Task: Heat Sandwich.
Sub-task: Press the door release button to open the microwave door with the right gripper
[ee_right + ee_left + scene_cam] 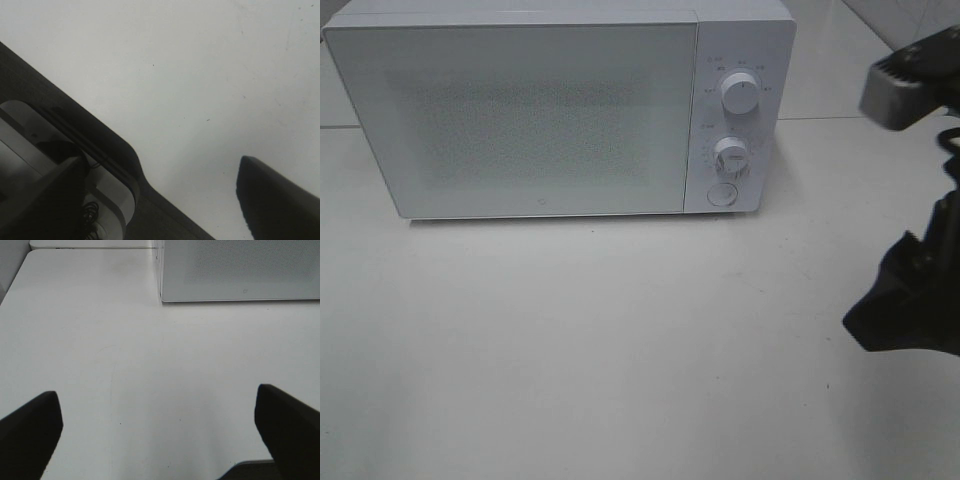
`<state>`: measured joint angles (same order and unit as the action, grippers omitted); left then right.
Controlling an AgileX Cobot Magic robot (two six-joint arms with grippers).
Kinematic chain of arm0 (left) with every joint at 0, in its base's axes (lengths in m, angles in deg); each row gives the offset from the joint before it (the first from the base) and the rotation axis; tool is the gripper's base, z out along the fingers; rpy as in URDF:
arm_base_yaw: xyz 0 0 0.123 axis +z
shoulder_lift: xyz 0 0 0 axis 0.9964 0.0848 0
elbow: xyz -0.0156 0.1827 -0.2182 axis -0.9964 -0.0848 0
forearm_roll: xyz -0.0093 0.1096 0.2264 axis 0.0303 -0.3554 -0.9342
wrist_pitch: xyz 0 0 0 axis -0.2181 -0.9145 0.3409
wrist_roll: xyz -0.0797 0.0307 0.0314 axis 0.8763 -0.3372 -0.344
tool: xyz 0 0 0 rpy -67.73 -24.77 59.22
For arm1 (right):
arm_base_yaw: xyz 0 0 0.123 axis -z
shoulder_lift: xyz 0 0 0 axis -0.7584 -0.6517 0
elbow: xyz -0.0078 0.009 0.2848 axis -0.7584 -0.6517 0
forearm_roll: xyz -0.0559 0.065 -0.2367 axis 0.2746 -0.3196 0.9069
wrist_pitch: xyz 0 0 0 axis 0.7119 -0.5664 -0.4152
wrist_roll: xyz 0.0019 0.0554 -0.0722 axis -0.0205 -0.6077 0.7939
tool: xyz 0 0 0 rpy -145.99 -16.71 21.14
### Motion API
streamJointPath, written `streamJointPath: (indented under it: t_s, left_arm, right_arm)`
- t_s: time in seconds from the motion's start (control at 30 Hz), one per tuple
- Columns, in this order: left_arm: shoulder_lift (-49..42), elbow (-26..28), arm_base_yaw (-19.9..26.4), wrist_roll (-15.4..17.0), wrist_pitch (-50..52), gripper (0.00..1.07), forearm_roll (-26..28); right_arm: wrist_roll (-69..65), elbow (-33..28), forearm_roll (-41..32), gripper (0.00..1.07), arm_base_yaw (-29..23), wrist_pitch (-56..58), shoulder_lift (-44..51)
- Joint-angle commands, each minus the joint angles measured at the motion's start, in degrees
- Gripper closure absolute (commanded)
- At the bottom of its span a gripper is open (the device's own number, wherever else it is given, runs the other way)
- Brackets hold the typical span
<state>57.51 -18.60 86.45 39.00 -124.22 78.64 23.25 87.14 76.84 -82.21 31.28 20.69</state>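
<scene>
No view shows the sandwich. A white microwave (520, 110) stands at the back of the white table with its door closed; its lower front corner also shows in the left wrist view (240, 275). My left gripper (160, 435) is open over bare tabletop in front of the microwave, with nothing between its dark fingers (30, 430). My right gripper (160, 205) is open and empty near the table's edge. Only part of the right arm (915, 290) shows, at the right border of the high view.
The microwave's panel has two white knobs (740, 92) (731, 155) and a round button (721, 194). The white table (620, 350) spreads in front of it. The table's dark edge (100, 135) crosses the right wrist view, with equipment below it.
</scene>
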Motion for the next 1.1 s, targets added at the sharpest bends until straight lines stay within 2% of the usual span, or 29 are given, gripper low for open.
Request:
streamJointPath:
  t_s: [0.03,0.27,0.43,0.47,0.63,0.77,0.83,0.93,1.1]
  left_arm:
    - [-1.3,-0.1,-0.1,0.2,0.6,0.09,0.2]
    - [-1.3,-0.1,-0.1,0.2,0.6,0.09,0.2]
    - [-1.3,-0.1,-0.1,0.2,0.6,0.09,0.2]
    - [-1.3,-0.1,-0.1,0.2,0.6,0.09,0.2]
    - [-1.3,-0.1,-0.1,0.2,0.6,0.09,0.2]
    - [-1.3,-0.1,-0.1,0.2,0.6,0.09,0.2]
    - [-1.3,-0.1,-0.1,0.2,0.6,0.09,0.2]
    - [-1.3,-0.1,-0.1,0.2,0.6,0.09,0.2]
    - [-1.3,-0.1,-0.1,0.2,0.6,0.09,0.2]
  right_arm:
    - [-0.7,-0.1,0.4,0.31,0.1,2.4,8.1]
    - [-2.2,-0.5,0.4,0.31,0.1,5.1,19.6]
    - [-4.5,-5.4,0.4,0.31,0.5,5.5,27.0]
    - [-5.4,-7.7,0.3,0.31,2.1,5.7,29.3]
    - [-5.6,-10.8,0.3,0.31,5.9,6.1,32.9]
    - [-5.4,-13.9,0.4,0.31,14.1,6.2,39.5]
    - [-5.3,-14.1,0.4,0.31,15.2,6.2,40.7]
    - [-5.3,-14.3,1.2,0.31,20.1,6.3,44.8]
    - [-5.6,-14.3,1.9,0.31,23.6,6.3,49.0]
